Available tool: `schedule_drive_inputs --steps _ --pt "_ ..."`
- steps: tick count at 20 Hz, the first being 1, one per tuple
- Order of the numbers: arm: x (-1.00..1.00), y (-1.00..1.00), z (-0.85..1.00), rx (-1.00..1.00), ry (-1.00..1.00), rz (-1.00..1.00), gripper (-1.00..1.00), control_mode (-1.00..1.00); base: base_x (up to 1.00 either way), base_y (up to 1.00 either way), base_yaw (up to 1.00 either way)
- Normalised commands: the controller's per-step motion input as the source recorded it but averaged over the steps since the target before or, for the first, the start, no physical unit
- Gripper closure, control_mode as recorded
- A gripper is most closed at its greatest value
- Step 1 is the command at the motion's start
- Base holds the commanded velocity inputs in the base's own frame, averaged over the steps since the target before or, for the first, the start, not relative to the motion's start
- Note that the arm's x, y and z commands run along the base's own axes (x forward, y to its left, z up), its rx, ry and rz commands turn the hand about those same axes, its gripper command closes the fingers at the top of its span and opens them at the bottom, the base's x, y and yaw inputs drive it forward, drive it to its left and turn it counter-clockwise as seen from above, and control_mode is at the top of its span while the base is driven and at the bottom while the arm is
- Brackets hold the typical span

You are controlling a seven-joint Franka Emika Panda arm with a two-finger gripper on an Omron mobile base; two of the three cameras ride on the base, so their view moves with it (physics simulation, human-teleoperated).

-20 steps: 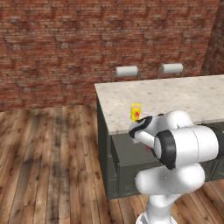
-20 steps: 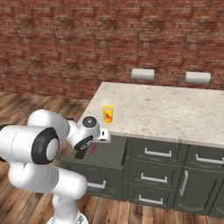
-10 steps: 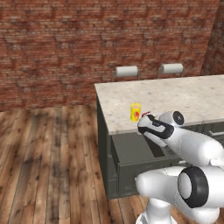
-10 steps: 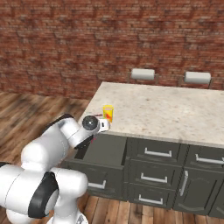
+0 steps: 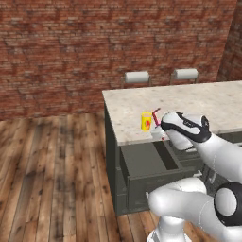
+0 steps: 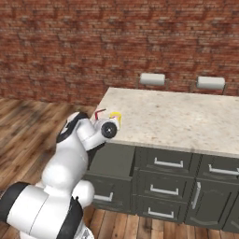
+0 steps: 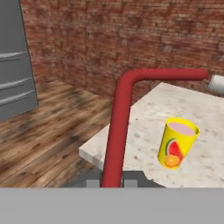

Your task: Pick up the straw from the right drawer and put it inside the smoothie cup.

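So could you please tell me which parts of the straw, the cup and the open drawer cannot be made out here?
- straw: in the hand view its lower end is cut off by the bottom edge, so the claw's grip is hidden.
- smoothie cup: in the right base view the robot's wrist covers most of it.
- right drawer: in the left base view the arm hides its right part; its contents cannot be told.

Colour rundown from where I'm standing: the straw (image 7: 117, 135) is solid red, no stripes. The smoothie cup (image 7: 177, 142) is bright yellow with a red and orange fruit print on its side and pale pink inside. The counter top (image 5: 198, 101) is speckled beige stone. The open right drawer (image 5: 146, 163) and the cabinet fronts (image 6: 182, 184) are dark grey with silver handles. The brick wall (image 6: 116, 42) is mottled red-brown, and the floor (image 5: 52, 175) is streaky brown wood planks.
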Motion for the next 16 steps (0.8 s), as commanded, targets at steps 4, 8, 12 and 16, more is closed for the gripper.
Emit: schedule_drive_inputs --steps 4,8,12,16 --pt "0.3 0.0 0.28 0.08 -0.15 0.19 1.0 -1.0 0.0 0.0 0.0" --pt "0.4 0.0 0.19 0.1 -0.12 0.16 1.0 -1.0 0.0 0.0 0.0" --pt "0.49 0.0 0.0 0.1 -0.04 0.09 1.0 -1.0 0.0 0.0 0.0" --pt "0.45 0.0 0.0 0.07 -0.04 0.08 1.0 -1.0 0.0 0.0 0.0"
